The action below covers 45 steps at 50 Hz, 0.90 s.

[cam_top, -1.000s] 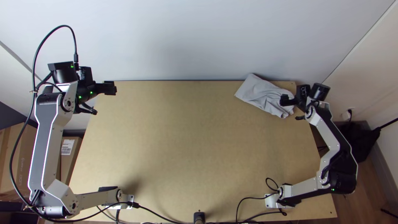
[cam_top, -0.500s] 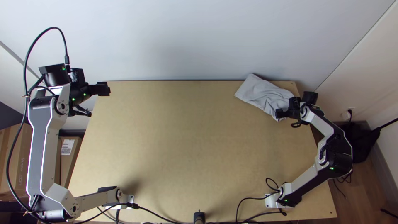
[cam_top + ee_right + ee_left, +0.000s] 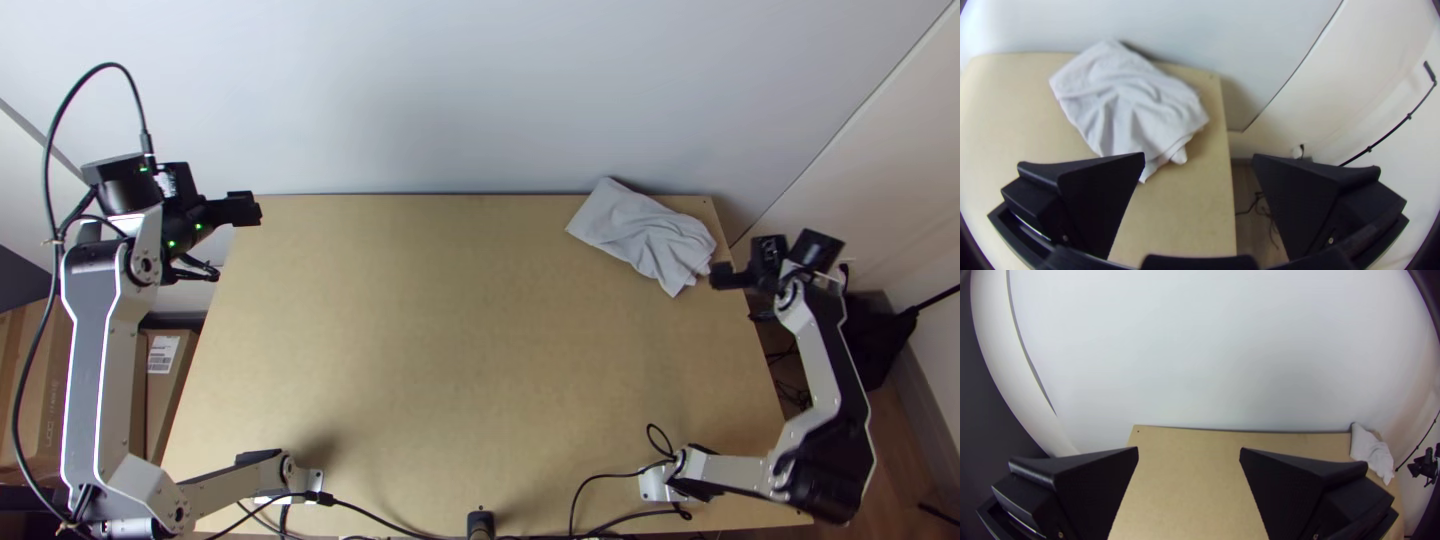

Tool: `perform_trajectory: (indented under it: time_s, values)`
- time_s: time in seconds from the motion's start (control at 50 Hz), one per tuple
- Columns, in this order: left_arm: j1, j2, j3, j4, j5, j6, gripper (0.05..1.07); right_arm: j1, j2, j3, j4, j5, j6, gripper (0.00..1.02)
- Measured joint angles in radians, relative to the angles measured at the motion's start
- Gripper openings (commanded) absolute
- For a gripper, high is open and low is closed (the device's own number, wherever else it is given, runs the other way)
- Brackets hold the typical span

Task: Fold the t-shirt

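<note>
While right claw (image 3: 720, 276) gapes, t-shirt (image 3: 645, 235), rumpled, nearby

Robotics workspace, two arms (image 3: 92, 370), wooden table (image 3: 450, 350)

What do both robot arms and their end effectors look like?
The left arm and right arm have silver-white links and black joints. A black cable loops beside the left one, which shows small green lights. The left end effector and right end effector have wide, flat black fingers.
</note>
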Motion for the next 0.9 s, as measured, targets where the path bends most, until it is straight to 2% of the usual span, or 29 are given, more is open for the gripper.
perform_trajectory:
  time_s: [0.08, 0.26, 0.3, 0.4, 0.62, 0.76, 0.9]
  values:
    - [0.000, -0.036, -0.007, 0.037, 0.002, -0.003, 1.03, 0.026, -0.089, 0.041, -0.002, 0.000, 0.024, 0.99]
    - [0.006, -0.109, -0.020, 0.072, 0.000, -0.003, 1.03, 0.145, -0.232, 0.164, -0.007, -0.001, 0.072, 0.99]
    - [0.011, -0.127, -0.027, 0.079, -0.002, -0.003, 1.03, 0.172, -0.270, 0.187, 0.005, -0.003, 0.103, 0.99]
    - [0.028, -0.184, -0.055, 0.109, -0.010, 0.002, 1.03, 0.217, -0.353, 0.220, 0.092, -0.007, 0.172, 0.99]
    - [0.045, -0.391, -0.152, 0.180, -0.048, 0.016, 1.01, 0.285, -0.525, 0.238, 0.249, -0.007, 0.251, 0.99]
    - [0.049, -0.576, -0.302, 0.285, -0.063, 0.013, 1.01, 0.295, -0.616, 0.216, 0.355, -0.007, 0.277, 0.99]
    - [0.049, -0.782, -0.490, 0.463, -0.062, 0.029, 1.01, 0.295, -0.769, 0.080, 0.540, -0.007, 0.288, 0.99]
